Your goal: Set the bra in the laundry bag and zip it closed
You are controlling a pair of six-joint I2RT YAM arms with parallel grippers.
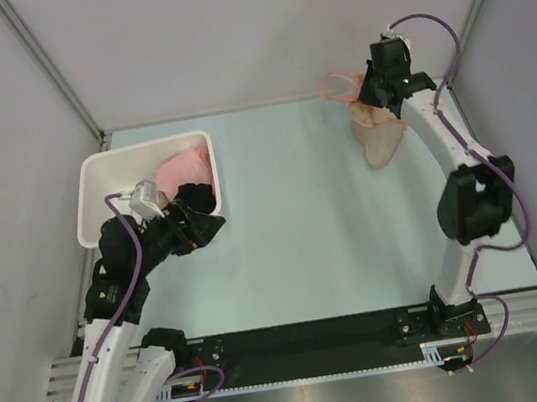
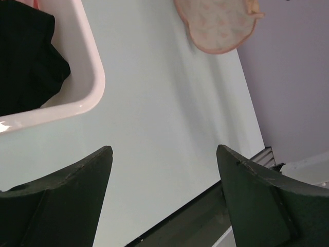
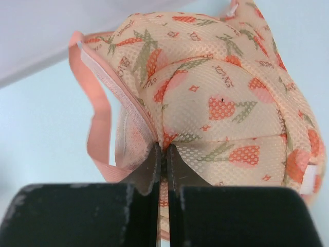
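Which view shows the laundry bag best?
Right wrist: the laundry bag fills the frame, print clear, right gripper shut on its fabric. Top view shows it small and far off; left wrist catches only one lobe.

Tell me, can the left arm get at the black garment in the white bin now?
Probably yes: the left gripper is open just beside the white bin, and the black garment lies uncovered at that corner.

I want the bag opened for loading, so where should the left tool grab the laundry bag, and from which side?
Probably the laundry bag by its near lobe's pink-trimmed rim, from the left. The right tool is shut on the far part, and that rounded lobe sticks out toward the open left tool.
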